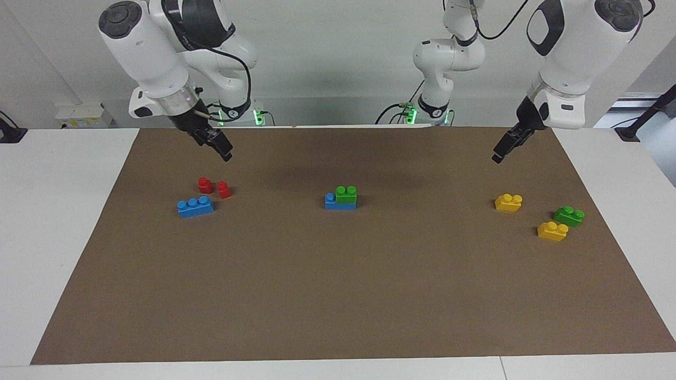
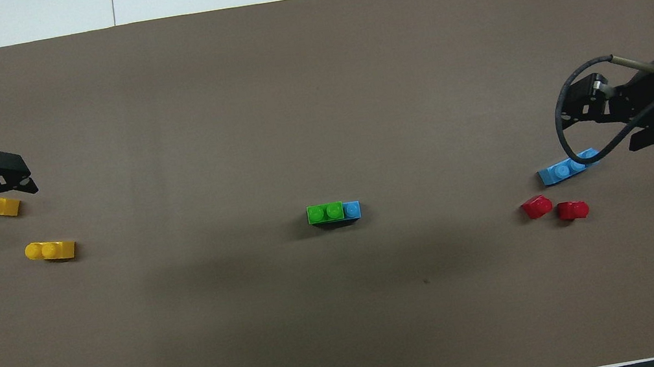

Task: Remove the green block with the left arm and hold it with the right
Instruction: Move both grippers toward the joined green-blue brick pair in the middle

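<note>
The light-green two-stud block (image 1: 346,194) sits on top of a blue three-stud brick (image 1: 338,205) at the middle of the brown mat, covering two of its studs; it also shows in the overhead view (image 2: 325,212). My left gripper (image 1: 497,157) hangs in the air over the left arm's end of the mat, well apart from the block; in the overhead view (image 2: 5,179) it hangs above a yellow brick. My right gripper (image 1: 226,153) hangs over the right arm's end, above the red pieces, and holds nothing that I can see.
A darker green brick (image 1: 569,216) and two yellow bricks (image 1: 508,202) (image 1: 552,231) lie at the left arm's end. A loose blue brick (image 1: 195,206) and two red pieces (image 1: 205,184) (image 1: 224,189) lie at the right arm's end.
</note>
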You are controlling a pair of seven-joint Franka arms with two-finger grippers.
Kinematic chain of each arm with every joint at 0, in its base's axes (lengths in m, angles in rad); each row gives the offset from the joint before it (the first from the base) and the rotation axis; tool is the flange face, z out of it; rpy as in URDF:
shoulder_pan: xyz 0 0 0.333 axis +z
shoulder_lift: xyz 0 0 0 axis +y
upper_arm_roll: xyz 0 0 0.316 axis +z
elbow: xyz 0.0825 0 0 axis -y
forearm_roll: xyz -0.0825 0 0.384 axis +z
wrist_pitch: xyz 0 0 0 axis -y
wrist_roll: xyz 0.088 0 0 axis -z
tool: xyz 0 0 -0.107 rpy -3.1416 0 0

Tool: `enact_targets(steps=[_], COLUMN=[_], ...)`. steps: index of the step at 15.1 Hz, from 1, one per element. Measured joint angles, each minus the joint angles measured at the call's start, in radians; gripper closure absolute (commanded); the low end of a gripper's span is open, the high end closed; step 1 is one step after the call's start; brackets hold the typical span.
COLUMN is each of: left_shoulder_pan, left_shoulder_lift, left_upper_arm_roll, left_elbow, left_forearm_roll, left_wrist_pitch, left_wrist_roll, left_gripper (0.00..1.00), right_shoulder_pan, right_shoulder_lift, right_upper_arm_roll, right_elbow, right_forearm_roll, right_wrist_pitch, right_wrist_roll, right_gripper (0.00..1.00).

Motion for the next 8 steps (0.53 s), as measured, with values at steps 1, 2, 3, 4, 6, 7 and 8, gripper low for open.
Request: enact_targets(steps=[1, 2, 3, 4, 6, 7, 8], left_shoulder_pan=[-0.009, -0.019, -0.028, -0.036, -0.048, -0.055, -0.064], left_shoulder_lift=[-0.003, -0.006, -0.007, -0.008, -0.009, -0.009, -0.01], left_upper_arm_roll=[-0.001, -0.001, -0.001, -0.002, -0.002, -0.002, -0.003], left_elbow=[-0.005, -0.009, -0.011, -0.013, -0.016, -0.018, -0.019], left_forearm_roll=[-0.004, -0.008, -0.012, -0.018, -0.03, -0.033, -0.035], left_wrist_pitch=[0.0, 0.0, 0.001, 0.001, 0.003, 0.006, 0.009], left_wrist_roll=[-0.067, -0.126, -0.184, -0.244, -0.362, -0.429, -0.496], left_gripper=[0.0, 0.0, 0.0, 0.0, 0.0, 0.0, 0.0], right_shoulder_pan=[0.016, 0.031, 0.043, 0.051, 0.061, 0.068, 0.076], right_shoulder_lift=[-0.001, -0.001, -0.001, -0.002, -0.001, -0.001, -0.001], right_upper_arm_roll=[0.0, 0.0, 0.001, 0.001, 0.002, 0.002, 0.002], right_elbow=[-0.008, -0.018, -0.031, -0.049, -0.085, -0.101, -0.117], right_forearm_roll=[0.016, 0.039, 0.071, 0.107, 0.162, 0.178, 0.189], right_wrist_pitch=[0.012, 0.029, 0.048, 0.07, 0.109, 0.127, 0.147], right_wrist_roll=[0.078, 0.151, 0.225, 0.293, 0.397, 0.441, 0.481], right_gripper=[0.01, 0.01, 0.01, 0.01, 0.01, 0.01, 0.01])
